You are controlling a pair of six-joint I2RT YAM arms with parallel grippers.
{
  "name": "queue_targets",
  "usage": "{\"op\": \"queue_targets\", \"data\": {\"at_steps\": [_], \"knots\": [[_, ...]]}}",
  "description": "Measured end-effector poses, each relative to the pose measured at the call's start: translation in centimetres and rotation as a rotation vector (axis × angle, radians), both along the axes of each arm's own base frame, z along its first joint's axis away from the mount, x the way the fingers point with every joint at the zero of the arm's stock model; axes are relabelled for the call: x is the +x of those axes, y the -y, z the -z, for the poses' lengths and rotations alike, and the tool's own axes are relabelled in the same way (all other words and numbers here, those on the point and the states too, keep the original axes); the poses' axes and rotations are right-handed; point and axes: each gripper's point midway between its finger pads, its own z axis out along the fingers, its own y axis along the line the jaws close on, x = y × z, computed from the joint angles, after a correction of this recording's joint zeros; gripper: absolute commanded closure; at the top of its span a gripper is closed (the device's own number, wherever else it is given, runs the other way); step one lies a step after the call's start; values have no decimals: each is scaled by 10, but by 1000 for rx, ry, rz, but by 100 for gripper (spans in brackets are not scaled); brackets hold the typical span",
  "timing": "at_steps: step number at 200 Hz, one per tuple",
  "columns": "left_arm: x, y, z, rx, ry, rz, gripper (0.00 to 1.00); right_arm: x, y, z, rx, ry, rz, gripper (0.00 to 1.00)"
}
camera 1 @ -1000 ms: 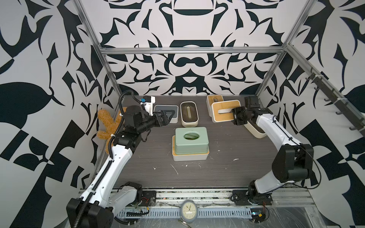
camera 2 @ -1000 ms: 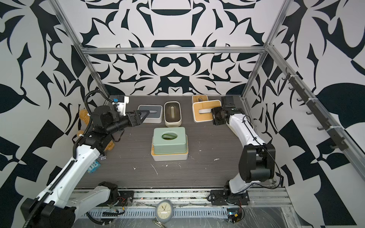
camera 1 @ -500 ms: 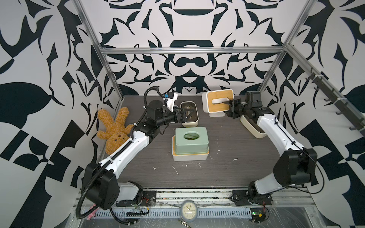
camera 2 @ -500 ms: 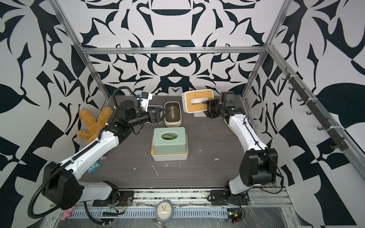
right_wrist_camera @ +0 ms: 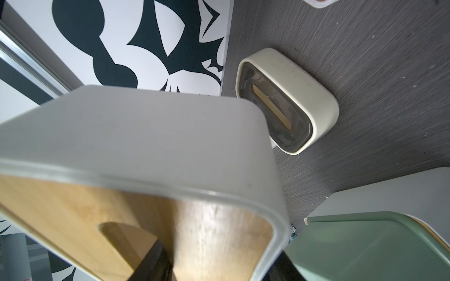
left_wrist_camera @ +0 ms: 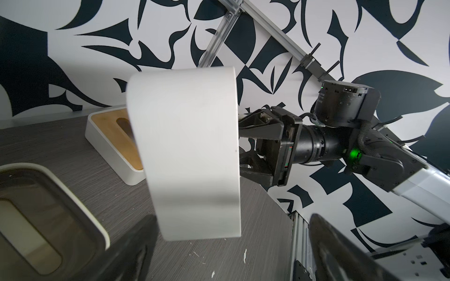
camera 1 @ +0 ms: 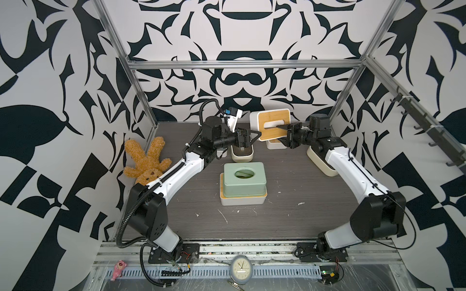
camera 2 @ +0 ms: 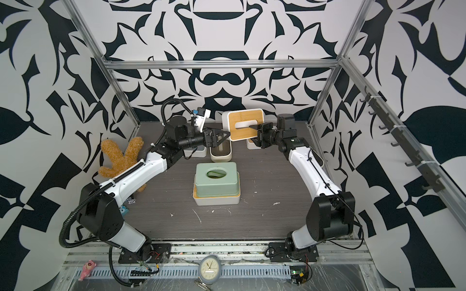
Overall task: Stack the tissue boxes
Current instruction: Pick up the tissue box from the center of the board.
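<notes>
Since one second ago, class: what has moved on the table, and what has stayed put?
The right gripper, shut on the bamboo-lidded box, raised it and carried it toward the middle, lid on edge. The left gripper, open, swung in from beside the bunny to face it. The mint box, cream box and bunny stayed.

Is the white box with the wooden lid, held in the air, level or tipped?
Tipped. The box hangs above the table with its wooden lid facing sideways, the right gripper pinching it through the slot.
</notes>
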Motion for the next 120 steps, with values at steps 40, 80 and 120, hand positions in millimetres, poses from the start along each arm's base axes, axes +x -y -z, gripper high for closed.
{"op": "queue_targets", "data": {"at_steps": [40, 80, 120], "knots": [[10, 7, 2, 10, 4, 8, 1, 0, -4, -6, 17, 18, -12, 77], [11, 12, 1, 7, -10, 36, 0, 2, -6, -9, 29, 26, -10, 77], [10, 14, 3, -1, -41, 45, 1, 3, -8, -9, 32, 27, -13, 77]]}}
